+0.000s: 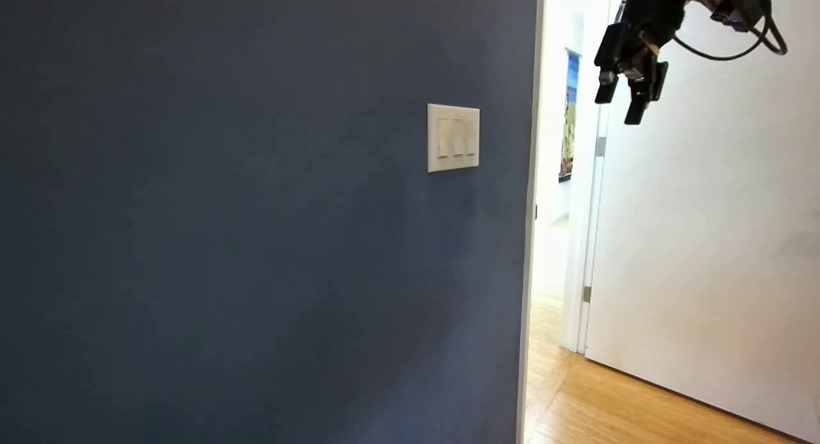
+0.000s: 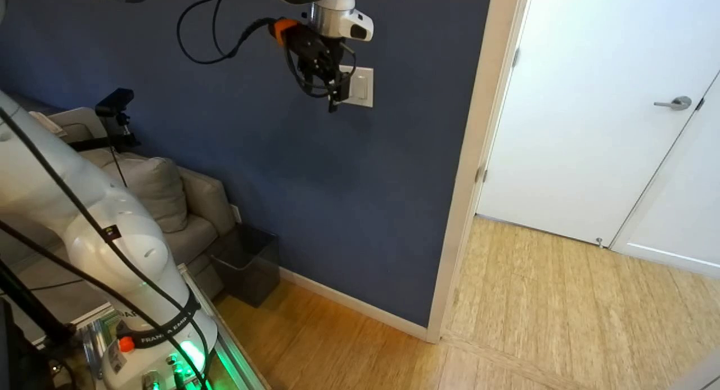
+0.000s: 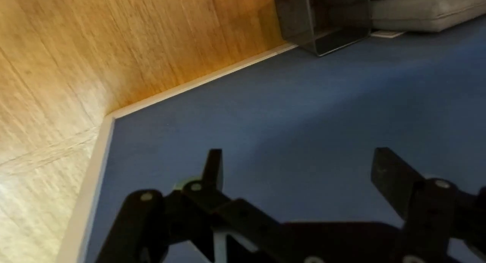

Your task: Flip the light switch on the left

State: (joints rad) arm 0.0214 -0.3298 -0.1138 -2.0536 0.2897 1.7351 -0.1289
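The light switch is the left-end off-white toggle in a squarish off-white wall plate on the dark blue wall. In an exterior view the wall plate shows partly behind the gripper; only its right part is visible there, and the left toggle is hidden. My gripper is apart from the wall in an exterior view, pointing downward. It also shows in an exterior view overlapping the plate's left part. In the wrist view my gripper is open, with nothing between its fingers. The switch cannot be made out there.
A pale door frame edges the blue wall, with a white door beyond. A dark bin and a grey sofa stand along the wall. A camera on a stand and loose cables are near the arm.
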